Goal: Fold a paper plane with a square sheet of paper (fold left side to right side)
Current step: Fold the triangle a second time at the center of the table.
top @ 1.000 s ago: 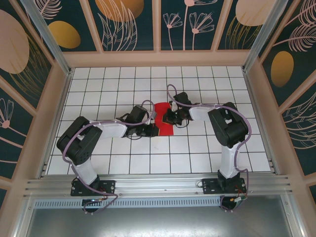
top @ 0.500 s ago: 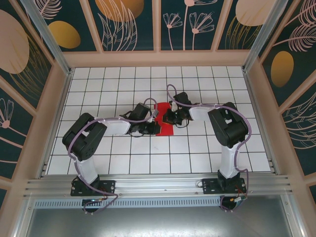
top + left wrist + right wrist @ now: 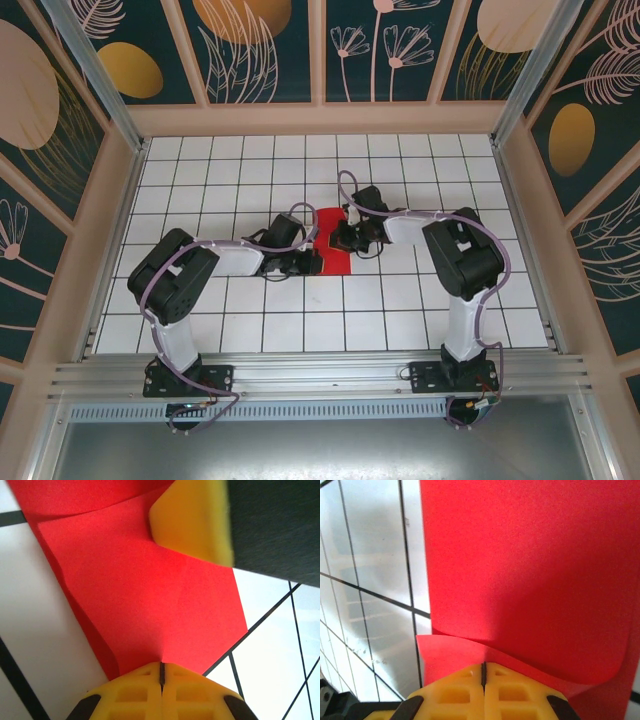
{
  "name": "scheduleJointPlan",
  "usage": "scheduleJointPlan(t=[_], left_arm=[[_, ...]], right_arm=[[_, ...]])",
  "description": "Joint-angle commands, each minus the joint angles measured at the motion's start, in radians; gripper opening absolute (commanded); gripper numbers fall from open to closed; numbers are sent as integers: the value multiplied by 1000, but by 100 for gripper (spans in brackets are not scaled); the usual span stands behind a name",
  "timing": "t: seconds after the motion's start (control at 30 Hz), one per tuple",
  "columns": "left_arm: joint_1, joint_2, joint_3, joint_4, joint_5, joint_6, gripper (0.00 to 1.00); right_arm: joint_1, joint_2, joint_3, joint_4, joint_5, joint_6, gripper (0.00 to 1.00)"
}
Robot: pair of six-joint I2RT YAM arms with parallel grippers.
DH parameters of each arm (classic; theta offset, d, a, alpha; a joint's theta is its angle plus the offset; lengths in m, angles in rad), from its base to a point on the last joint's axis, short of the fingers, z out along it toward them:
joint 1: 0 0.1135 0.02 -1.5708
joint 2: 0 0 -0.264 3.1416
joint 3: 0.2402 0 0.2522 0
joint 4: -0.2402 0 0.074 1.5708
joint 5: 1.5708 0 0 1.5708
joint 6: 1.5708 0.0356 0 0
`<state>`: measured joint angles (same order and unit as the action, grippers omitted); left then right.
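The square sheet of paper (image 3: 334, 250) lies partly folded near the middle of the white grid table (image 3: 400, 300), between the two arms. The left gripper (image 3: 161, 672) has its jaws pressed together, tips at the paper's edge. The right gripper (image 3: 483, 671) is likewise closed. A curled flap rises to its tips, possibly pinched there, though the view leaves that unclear.
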<state>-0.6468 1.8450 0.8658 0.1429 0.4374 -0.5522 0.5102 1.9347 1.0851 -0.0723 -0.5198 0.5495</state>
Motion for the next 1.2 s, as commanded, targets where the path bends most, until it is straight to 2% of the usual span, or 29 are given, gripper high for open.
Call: scheduleJointPlan(t=[0.0, 0.13, 0.37, 0.6, 1.17], left_arm=[[3, 12, -40, -26, -8, -8, 0], [2, 14, -36, -12, 7, -6, 0], [2, 11, -36, -15, 11, -3, 0], [2, 13, -33, -23, 7, -2, 0], [2, 13, -36, -41, -1, 6, 0]], right_arm=[[-11, -117, -23, 35, -19, -35, 2], [15, -169, -84, 67, -17, -18, 0], [71, -140, -137, 157, -3, 30, 0], [100, -78, -102, 133, 19, 10, 0], [88, -32, -85, 52, 101, -50, 0]])
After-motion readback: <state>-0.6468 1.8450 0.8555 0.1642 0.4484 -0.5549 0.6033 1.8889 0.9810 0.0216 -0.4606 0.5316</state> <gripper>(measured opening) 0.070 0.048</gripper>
